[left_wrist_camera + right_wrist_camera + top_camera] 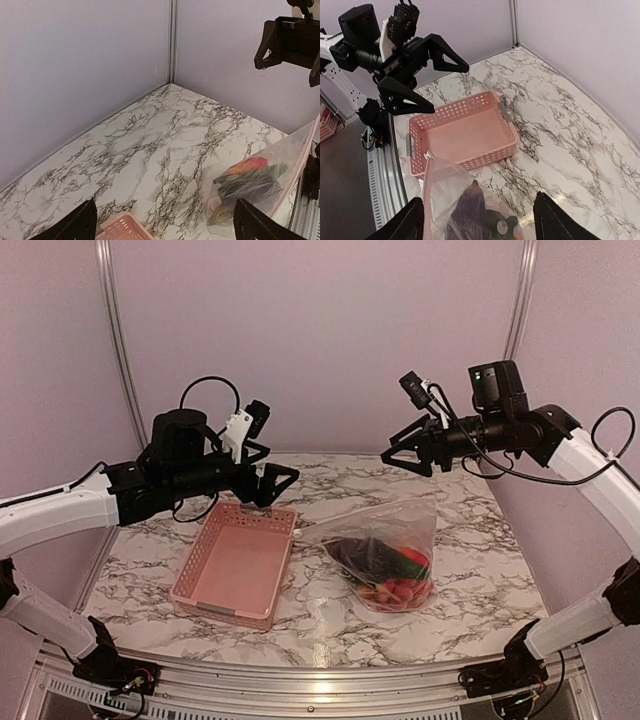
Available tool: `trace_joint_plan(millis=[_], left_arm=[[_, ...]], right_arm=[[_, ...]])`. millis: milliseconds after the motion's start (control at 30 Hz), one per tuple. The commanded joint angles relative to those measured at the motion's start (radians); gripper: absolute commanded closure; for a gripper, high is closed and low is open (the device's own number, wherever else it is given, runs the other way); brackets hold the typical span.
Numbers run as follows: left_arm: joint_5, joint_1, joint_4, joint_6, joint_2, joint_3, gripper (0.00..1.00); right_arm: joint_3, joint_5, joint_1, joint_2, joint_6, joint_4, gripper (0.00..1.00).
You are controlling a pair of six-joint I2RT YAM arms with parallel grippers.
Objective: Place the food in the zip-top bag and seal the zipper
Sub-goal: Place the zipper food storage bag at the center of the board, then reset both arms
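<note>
The clear zip-top bag (pixel 385 550) lies on the marble table, right of the basket, with the food (pixel 385 570) inside: a dark purple eggplant, green cucumber and red pieces. It also shows in the left wrist view (pixel 260 185) and the right wrist view (pixel 455 200). The zipper strip (pixel 426 200) runs along the bag's upper edge; I cannot tell if it is pressed shut. My left gripper (pixel 272 478) hangs open and empty above the basket's far end. My right gripper (pixel 405 456) hangs open and empty high above the bag.
An empty pink plastic basket (pixel 237 562) sits left of the bag, also in the right wrist view (pixel 462 132). Lilac walls close the back and sides. A metal rail (pixel 300 680) runs along the near edge.
</note>
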Motion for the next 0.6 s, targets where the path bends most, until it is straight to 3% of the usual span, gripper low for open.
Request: trace_joint_plan(millis=[0,167,300,567], left_arm=[[-0.167,0.009,0.014,-0.059,-0.067,0.030,0.01],[-0.350,0.010,-0.095,-0.087,-0.095,0.086,0.01],[-0.426,0.011,-0.221,-0.108,-0.106,0.155,0.01],[-0.610,0.023,-0.442,-0.296,-0.167,0.231,0.01]], right_arm=[[0.127,-0.014,-0.009,-0.009,0.086,0.045,0.21],[0.202,0.099,-0.012,0.002,0.117,0.050,0.17],[0.195,0.417,-0.016,-0.015,0.211,0.058,0.02],[0.216,0.980,-0.016,-0.055,0.341,0.062,0.02]])
